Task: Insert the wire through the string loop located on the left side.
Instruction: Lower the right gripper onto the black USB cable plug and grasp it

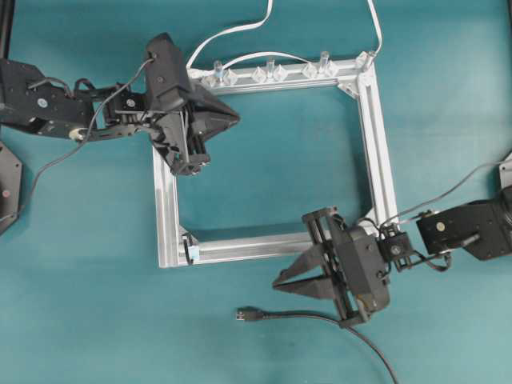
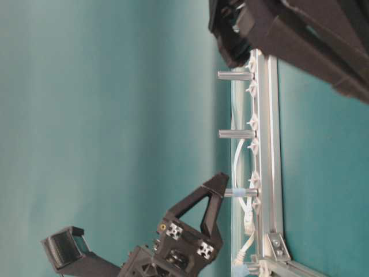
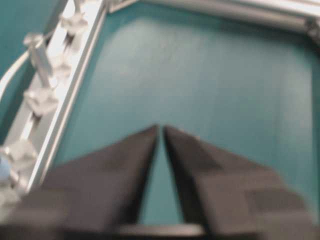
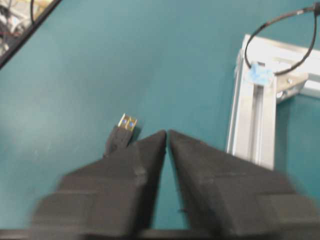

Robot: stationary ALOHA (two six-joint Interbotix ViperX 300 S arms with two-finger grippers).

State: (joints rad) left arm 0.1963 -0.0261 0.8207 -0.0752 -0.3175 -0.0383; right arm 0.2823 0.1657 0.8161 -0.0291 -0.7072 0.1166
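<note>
1. Just left of the right gripper's [image 4: 166, 134] near-shut, empty jaws lay the wire's [image 4: 120, 136] plug, loose on the table, probably awaiting pickup.
2. The string loop [image 4: 280, 42] hung on the frame [image 4: 250, 130] beyond them.
3. The left gripper [image 3: 161, 129], nearly shut, held nothing.

Even bright light, blurred wrist views

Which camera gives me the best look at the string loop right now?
The right wrist view: the string loop arcs dark over its pale-blue patch at the frame corner. Overhead shows it only as a tiny speck. The table-level and left wrist views don't show it.
</note>
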